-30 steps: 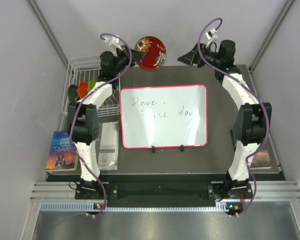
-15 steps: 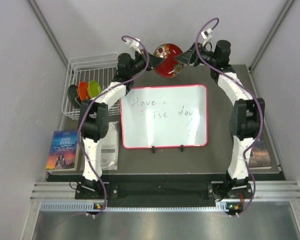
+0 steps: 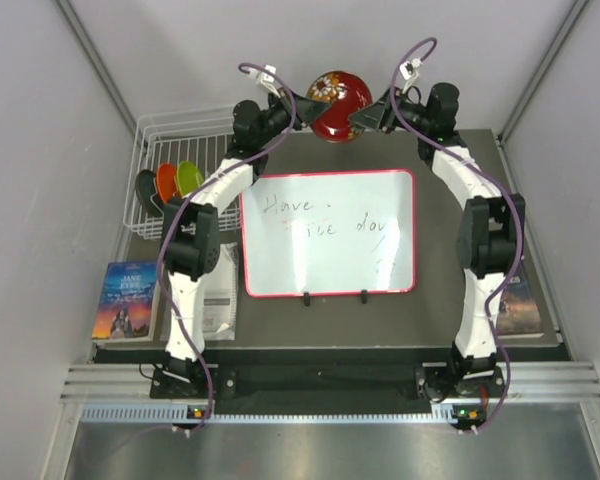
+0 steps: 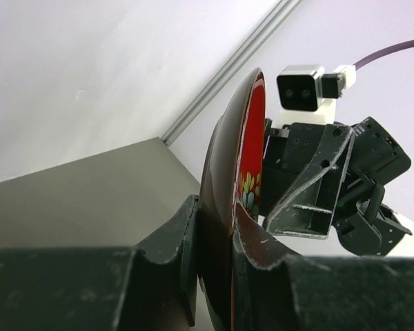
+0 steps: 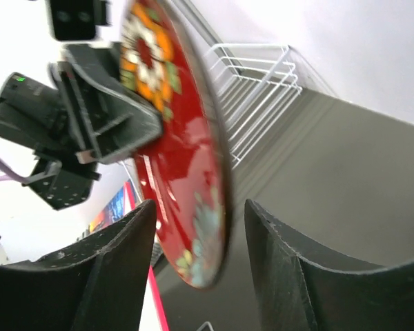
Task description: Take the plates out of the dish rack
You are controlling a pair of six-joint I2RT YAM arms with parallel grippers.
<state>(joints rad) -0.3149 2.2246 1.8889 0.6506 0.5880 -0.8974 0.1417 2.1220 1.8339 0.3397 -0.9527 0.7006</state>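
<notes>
Robot test cell in a lab, plain as day.
Bare pale wall panels [image 3: 180,60] close in right behind the left gripper [image 3: 303,104] and right gripper [image 3: 357,119]. Nearer than them, a dark table [image 3: 442,322] carries a whiteboard [image 3: 328,232] and a paperback [image 3: 123,298]. Both arms are bolted to an aluminium rail [image 3: 330,379], and purple cables [image 3: 427,42] loop above the grippers.

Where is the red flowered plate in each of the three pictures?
Top camera: red flowered plate top centre, beyond the whiteboard.
Left wrist: plate centre, edge-on, clamped by the left hand.
Right wrist: plate centre-left, face showing, inside the open right hand.
Shared landmark: the grey tabletop.
</notes>
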